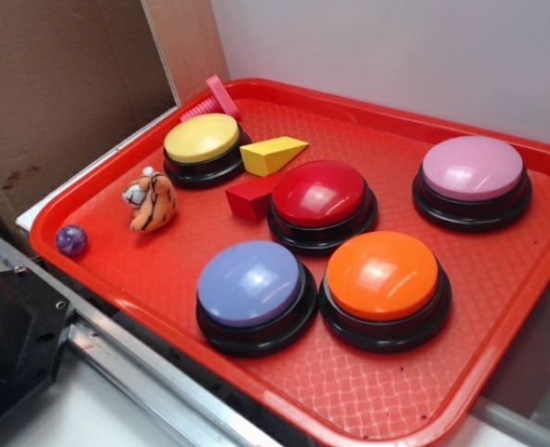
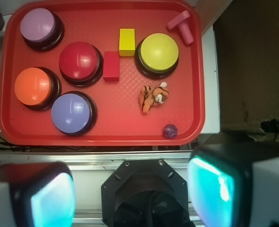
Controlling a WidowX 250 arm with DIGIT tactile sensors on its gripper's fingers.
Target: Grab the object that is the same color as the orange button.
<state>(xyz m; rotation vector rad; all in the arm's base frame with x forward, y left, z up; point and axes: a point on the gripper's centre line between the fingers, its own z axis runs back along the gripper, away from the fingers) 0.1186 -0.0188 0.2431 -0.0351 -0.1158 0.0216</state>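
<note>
The plush tiger (image 1: 150, 200) lay on its side on the red tray (image 1: 498, 279), in the open strip between the yellow button (image 1: 203, 147) and the tray's near-left rim. Orange and white with dark stripes, it was the only loose item matching the orange button (image 1: 384, 287), which sat at the opposite, front part of the tray beside the blue button (image 1: 253, 293). Nothing touched the tiger; free mat lay on every side of it, which by my judgement left room for fingers to come down around it.

Closest neighbours: a small purple ball (image 1: 71, 239) near the rim corner, apart from the tiger, and the yellow button just behind it. A yellow wedge block (image 1: 273, 153) and a red block (image 1: 252, 198) lay between the yellow and red buttons (image 1: 321, 203). A pink button (image 1: 472, 180) stood at the far right, a pink bolt-shaped piece (image 1: 221, 97) leaned at the back rim.

In the wrist view the gripper (image 2: 132, 189) hung high and well back from the tray, off its near edge, its two fingers (image 2: 42, 196) spread wide and holding nothing. Tiger (image 2: 153, 96) sat ahead and slightly right of the gap's centreline. Judgement: approach not yet begun; the ball could roll if nudged.
</note>
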